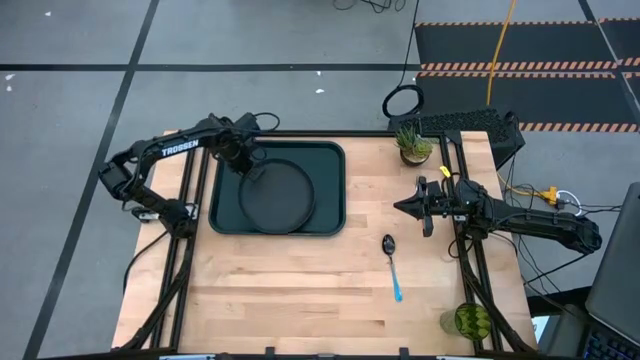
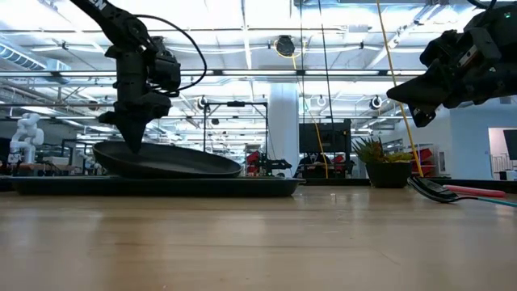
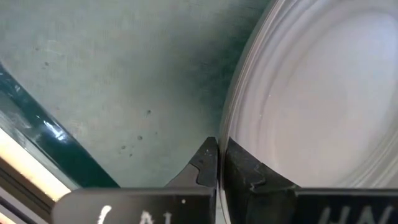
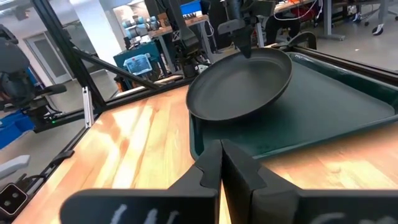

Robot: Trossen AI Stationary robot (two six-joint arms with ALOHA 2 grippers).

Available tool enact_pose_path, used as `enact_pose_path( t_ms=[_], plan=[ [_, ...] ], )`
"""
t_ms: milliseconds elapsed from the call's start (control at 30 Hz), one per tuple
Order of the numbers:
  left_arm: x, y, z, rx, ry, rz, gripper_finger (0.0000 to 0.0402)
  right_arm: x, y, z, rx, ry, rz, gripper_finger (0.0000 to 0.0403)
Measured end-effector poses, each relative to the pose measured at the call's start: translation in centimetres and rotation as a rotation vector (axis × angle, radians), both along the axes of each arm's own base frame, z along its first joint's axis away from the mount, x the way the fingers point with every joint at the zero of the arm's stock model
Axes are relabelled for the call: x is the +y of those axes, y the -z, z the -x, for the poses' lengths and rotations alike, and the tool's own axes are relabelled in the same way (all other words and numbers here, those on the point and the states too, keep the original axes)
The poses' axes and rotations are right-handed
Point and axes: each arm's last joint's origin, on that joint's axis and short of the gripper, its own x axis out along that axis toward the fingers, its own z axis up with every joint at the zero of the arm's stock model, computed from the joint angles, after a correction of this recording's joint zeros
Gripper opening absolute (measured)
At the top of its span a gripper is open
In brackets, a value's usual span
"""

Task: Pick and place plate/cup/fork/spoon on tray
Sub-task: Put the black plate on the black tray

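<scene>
The dark plate (image 1: 280, 195) sits tilted in the dark green tray (image 1: 330, 160) at the table's far left. My left gripper (image 1: 246, 168) stands over the plate's far-left edge, shut on it. My right gripper (image 1: 398, 207) hangs shut and level over the table's right half, touching nothing. The blue-handled spoon (image 1: 392, 265) lies flat on the wood, nearer than the right gripper. The green cup (image 1: 472, 320) stands at the near right corner. The fork's red-pink handle (image 2: 477, 191) shows only in the low view, lying on the table. My left gripper pinches the plate's raised rim (image 3: 231, 134) at its far-left edge between its two fingers. The fingers (image 2: 132, 141) come from above, pointing down. The held edge is raised, and the opposite edge (image 2: 230, 171) rests in the tray, so the plate sits tilted.
A small potted grassy plant (image 1: 412, 145) stands at the far edge, right of the tray. Bare wood lies between the tray and the spoon and along the near edge. Cables and a black box sit off the table's far right corner.
</scene>
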Motion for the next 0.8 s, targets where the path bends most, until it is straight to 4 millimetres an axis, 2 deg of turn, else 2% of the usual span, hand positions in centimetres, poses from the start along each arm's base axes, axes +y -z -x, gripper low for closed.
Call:
enact_pose_path(
  t_ms=[533, 800],
  plan=[
    [1.8, 0.0, 1.9, 0.041, -0.059, -0.044, 0.0005, 0.0, -0.1, 0.0, -0.006, 0.000, 0.002, 0.0000],
    [2.0, 0.0, 2.1, 0.072, -0.070, -0.075, 0.0005, 0.0, -0.1, 0.0, -0.007, 0.000, 0.003, 0.0000]
  ],
)
